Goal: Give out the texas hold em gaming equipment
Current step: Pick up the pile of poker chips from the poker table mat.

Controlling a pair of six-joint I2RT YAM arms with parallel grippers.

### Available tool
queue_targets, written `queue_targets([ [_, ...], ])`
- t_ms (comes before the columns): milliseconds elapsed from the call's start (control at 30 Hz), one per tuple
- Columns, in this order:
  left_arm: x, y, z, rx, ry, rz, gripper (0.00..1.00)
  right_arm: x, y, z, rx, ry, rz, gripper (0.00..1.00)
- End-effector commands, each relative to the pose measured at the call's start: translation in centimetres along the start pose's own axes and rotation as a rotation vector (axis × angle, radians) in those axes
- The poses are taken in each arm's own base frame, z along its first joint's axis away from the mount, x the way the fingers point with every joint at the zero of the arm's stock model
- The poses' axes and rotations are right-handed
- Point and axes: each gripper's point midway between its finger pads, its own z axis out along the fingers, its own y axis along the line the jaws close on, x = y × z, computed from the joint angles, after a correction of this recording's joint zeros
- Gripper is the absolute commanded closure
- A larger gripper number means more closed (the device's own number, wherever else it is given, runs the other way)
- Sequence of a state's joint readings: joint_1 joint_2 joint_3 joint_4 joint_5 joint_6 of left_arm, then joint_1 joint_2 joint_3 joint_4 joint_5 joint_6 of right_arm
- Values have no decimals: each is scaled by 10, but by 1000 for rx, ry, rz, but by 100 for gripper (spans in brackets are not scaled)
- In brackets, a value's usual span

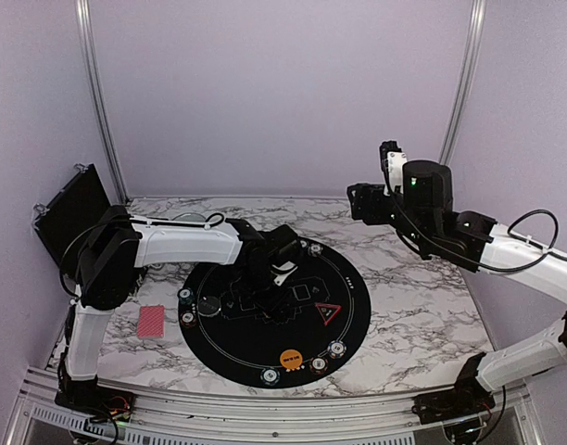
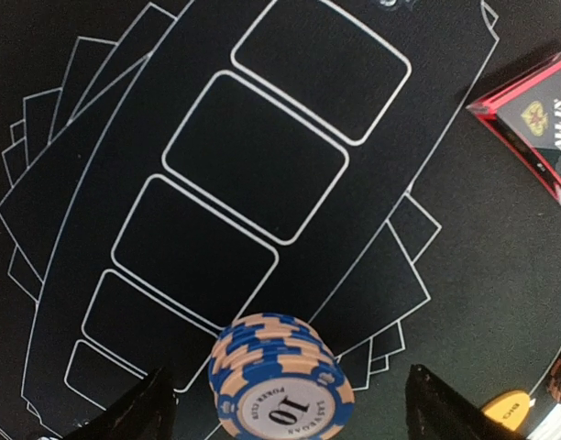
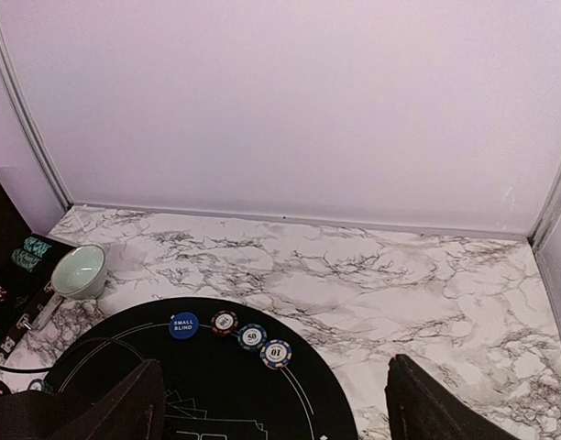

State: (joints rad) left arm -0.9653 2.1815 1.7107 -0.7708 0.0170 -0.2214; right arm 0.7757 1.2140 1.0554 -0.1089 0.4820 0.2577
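Note:
A stack of blue-and-orange striped poker chips (image 2: 279, 371) marked 10 stands on the black mat (image 2: 244, 165). My left gripper (image 2: 294, 414) is open and straddles the stack, with a gap on each side between the chips and the fingers (image 2: 138, 412). From above, the left gripper (image 1: 279, 264) hangs over the mat's middle. A red triangle marker (image 1: 326, 312) and an orange disc (image 1: 291, 358) lie nearby. A pink-backed card (image 1: 151, 321) rests on the marble. My right gripper (image 1: 362, 200) is raised, open and empty. A blue disc (image 3: 183, 324) and three chips (image 3: 252, 336) line the far rim.
A teal bowl (image 3: 79, 270) and an open black case (image 1: 70, 209) stand at the back left. More chips (image 1: 319, 364) sit along the mat's near rim, and two (image 1: 186, 306) at its left rim beside a grey disc (image 1: 209, 304). The enclosure wall (image 1: 283, 93) stands behind.

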Motion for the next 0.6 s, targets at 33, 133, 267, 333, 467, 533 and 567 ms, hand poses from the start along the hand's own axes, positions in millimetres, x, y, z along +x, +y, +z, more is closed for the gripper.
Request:
queue_targets([
  [33, 7, 5, 7, -50, 46, 26, 16, 0, -3, 2, 20, 4, -3, 19],
  [133, 9, 6, 10, -56, 54, 33, 21, 1, -3, 2, 20, 9, -3, 19],
  [267, 11, 9, 12, -69, 57, 37, 26, 2, -5, 2, 25, 11, 0, 19],
  [333, 10, 9, 12, -74, 56, 41, 29, 2, -5, 2, 25, 13, 1, 19],
  [467, 10, 8, 13, -83, 54, 53, 35, 4, -5, 2, 27, 16, 2, 19],
  [533, 10, 8, 13, -95, 53, 64, 36, 4, -5, 2, 28, 18, 2, 19],
  [567, 10, 8, 13, -98, 53, 66, 37, 5, -5, 2, 26, 19, 4, 19],
])
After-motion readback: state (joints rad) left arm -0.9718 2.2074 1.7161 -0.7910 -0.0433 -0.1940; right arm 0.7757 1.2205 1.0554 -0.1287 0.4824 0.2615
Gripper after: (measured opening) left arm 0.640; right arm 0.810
